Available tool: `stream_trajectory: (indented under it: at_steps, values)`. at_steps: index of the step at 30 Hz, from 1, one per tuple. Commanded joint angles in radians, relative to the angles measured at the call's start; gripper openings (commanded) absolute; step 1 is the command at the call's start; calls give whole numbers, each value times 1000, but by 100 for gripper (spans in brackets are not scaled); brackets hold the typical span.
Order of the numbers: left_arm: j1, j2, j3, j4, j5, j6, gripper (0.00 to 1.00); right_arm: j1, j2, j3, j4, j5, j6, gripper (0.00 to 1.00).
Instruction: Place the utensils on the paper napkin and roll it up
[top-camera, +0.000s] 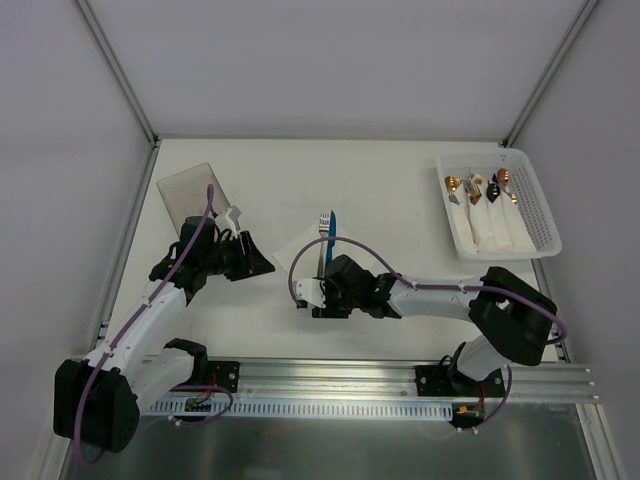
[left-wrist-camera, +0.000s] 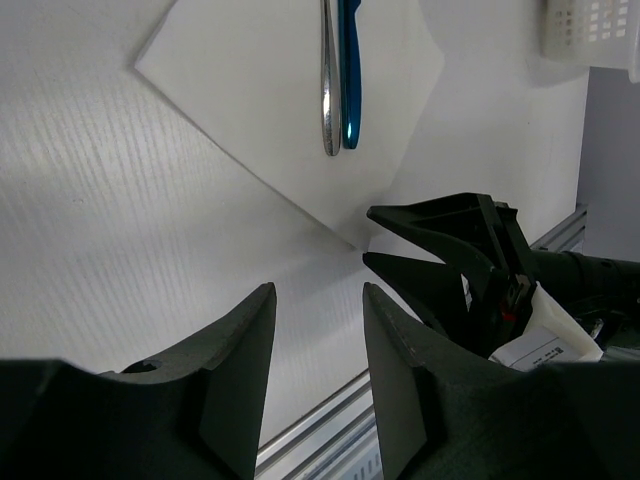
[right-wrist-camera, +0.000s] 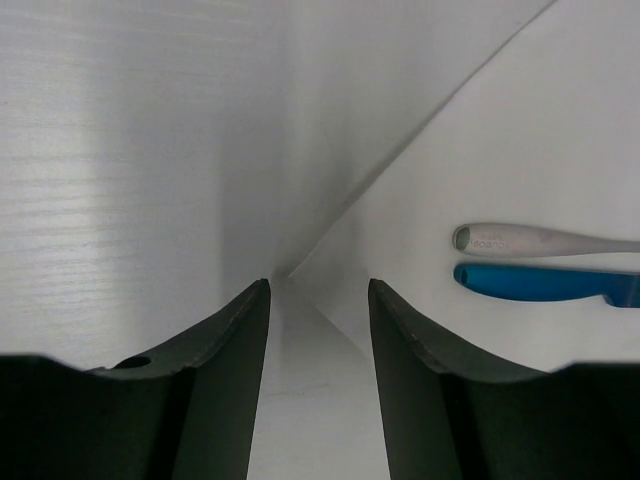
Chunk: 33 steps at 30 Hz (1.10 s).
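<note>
The paper napkin (left-wrist-camera: 270, 120) lies flat on the white table, one corner pointing at the near edge. Two utensils rest side by side on it: a blue-handled piece (left-wrist-camera: 349, 80) and a silver-handled one (left-wrist-camera: 329, 90). From above they show as a fork and blue handle (top-camera: 327, 233). My right gripper (right-wrist-camera: 318, 290) is low over the napkin's near corner (right-wrist-camera: 292, 274). Its jaws are apart, the corner lies just ahead of the tips, and nothing is pinched. My left gripper (left-wrist-camera: 318, 300) hovers left of the napkin, open and empty, facing the right gripper (left-wrist-camera: 440, 250).
A white basket (top-camera: 540, 215) at the back right holds several white rolls (top-camera: 490, 228) with gold and black cutlery ends. A translucent grey sheet (top-camera: 190, 195) lies at the back left. A metal rail (top-camera: 400, 378) runs along the table's near edge.
</note>
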Motion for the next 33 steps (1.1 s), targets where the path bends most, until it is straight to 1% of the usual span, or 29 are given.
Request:
stream_trajectory:
  at_steps: [1, 4, 7, 9, 10, 13, 14, 17, 23, 30, 31, 33]
  values:
    - [10, -18, -6, 17, 9, -13, 41, 18, 0, -3, 51, 3, -8, 47]
    - [13, -19, -11, 17, 9, -17, 41, 24, 6, 1, 58, 3, -5, 47]
    - [13, -25, -12, 15, 15, -16, 41, 25, 22, 11, 49, 1, -8, 43]
    - [15, -27, -11, 15, 17, -13, 41, 25, 28, 12, 49, 8, -8, 35]
    - [15, -27, -9, 13, 15, -13, 41, 25, 31, 15, 48, 9, -9, 29]
    - [16, -24, -5, 12, 15, -8, 41, 24, 31, 21, 45, 21, -9, 17]
    - [16, -18, -3, 12, 15, -5, 41, 19, 25, 24, 45, 30, -9, 9]
    - [16, -1, 17, 10, 18, -2, 41, 7, 16, 37, 43, 34, -15, 1]
    - [16, 53, 63, 12, 15, 23, 41, -57, 14, 104, -14, -11, -41, 0]
    - [16, 125, 118, 10, 24, 56, 41, -175, 56, 207, -54, -71, -57, 0]
    - [16, 143, 132, 12, 27, 63, 41, -185, 66, 225, -85, -84, -61, 0]
    - [18, 166, 147, 13, 29, 70, 41, -211, 85, 247, -96, -94, -72, 0]
